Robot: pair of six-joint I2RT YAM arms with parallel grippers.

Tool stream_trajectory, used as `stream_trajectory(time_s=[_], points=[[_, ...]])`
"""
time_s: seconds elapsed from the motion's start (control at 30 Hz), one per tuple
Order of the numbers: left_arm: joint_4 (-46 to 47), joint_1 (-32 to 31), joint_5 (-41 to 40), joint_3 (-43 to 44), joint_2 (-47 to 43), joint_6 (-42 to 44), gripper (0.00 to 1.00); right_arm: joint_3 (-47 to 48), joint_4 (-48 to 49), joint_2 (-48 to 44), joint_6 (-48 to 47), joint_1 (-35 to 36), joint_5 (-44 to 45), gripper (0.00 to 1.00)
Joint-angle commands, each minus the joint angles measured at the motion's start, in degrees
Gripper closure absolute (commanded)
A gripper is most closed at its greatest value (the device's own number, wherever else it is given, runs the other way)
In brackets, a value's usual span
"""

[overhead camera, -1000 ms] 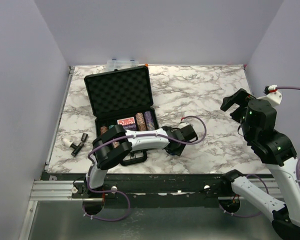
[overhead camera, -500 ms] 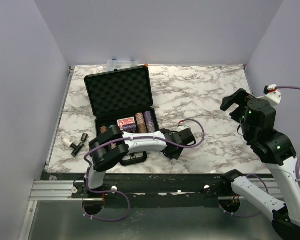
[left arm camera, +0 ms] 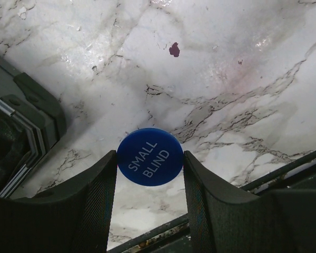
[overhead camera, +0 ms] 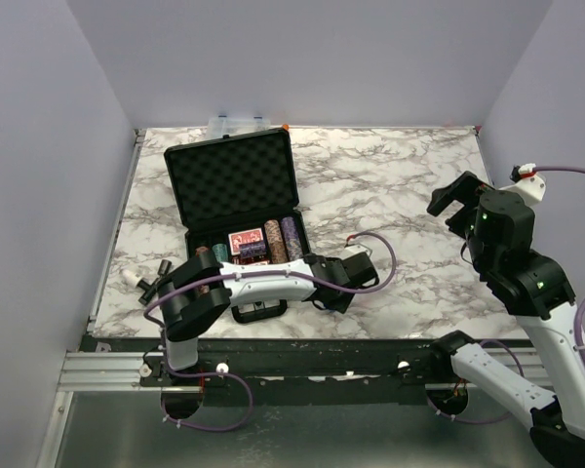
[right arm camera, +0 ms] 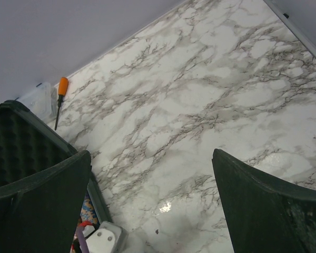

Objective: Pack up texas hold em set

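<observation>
In left gripper (left arm camera: 150, 164), blue button (left arm camera: 150, 156)

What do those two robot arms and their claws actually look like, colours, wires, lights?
Both the left arm and right arm mix chunky black joints with smooth white links. A thin purple cable loops along each; small green lights glow on the right one. The left gripper and right gripper each have two broad black fingers, the left pair mesh-textured inside.

Briefcase (overhead camera: 232, 180) front behind left arm (overhead camera: 273, 280); red speck (left arm camera: 174, 49) indistinct.
</observation>
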Motion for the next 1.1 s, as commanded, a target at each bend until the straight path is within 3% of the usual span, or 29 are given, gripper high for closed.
stream_trajectory(time_s=[0.0, 1.07], points=[[0.2, -0.7, -1.5, -1.2, -4.6, -0.9, 0.76, -0.7, 0.8, 0.1, 0.5, -0.1, -0.5, 0.0], [-2.5, 1.5, -5.1, -9.5, -23.3, -1.1, 0.75, -2.5, 0.5, 0.5, 1.3, -0.1, -1.1, 0.0]])
